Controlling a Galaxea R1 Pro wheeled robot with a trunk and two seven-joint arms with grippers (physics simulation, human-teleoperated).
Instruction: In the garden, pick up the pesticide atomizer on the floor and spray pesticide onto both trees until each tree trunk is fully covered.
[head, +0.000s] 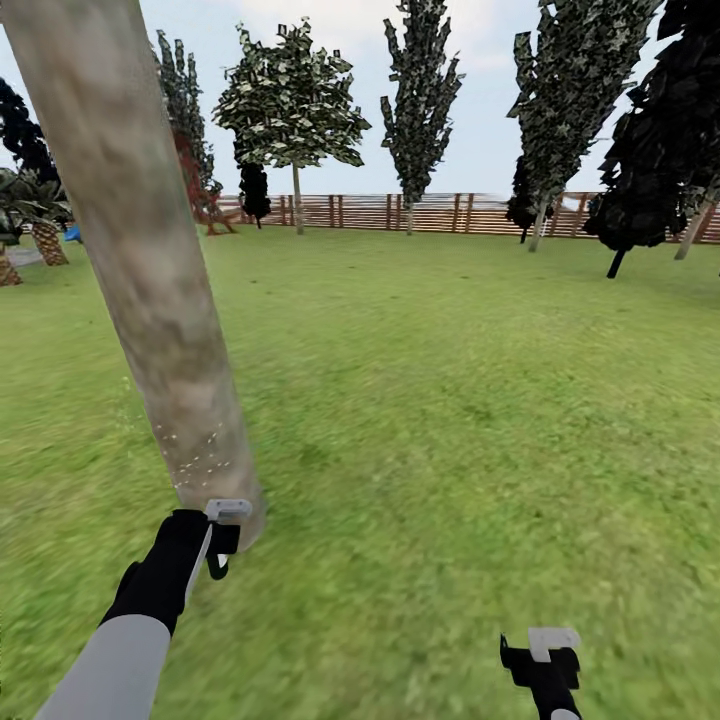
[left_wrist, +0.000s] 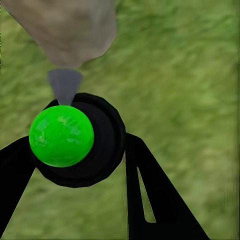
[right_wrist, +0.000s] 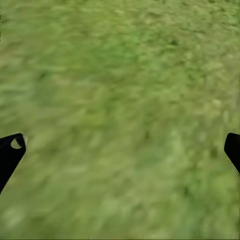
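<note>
Head view: we see the lawn (head: 450, 400) running back to the fence (head: 430, 212), and a thick pale trunk (head: 140, 270) leaning up close at our left. Whitish specks (head: 195, 460) dot its base. Our left gripper (left_wrist: 80, 150) sits just beside that base, jaws closed on the atomizer (left_wrist: 75, 140), whose top looks green here, perhaps. Our right gripper (right_wrist: 120, 150) hangs over grass, jaws wide apart, empty.

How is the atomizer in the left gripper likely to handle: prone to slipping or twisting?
The atomizer looks round and smooth, so it may twist between the left gripper fingers. Small enough to sit between them, it is probably light. It looks rigid, with its nozzle toward the tree trunk.
</note>
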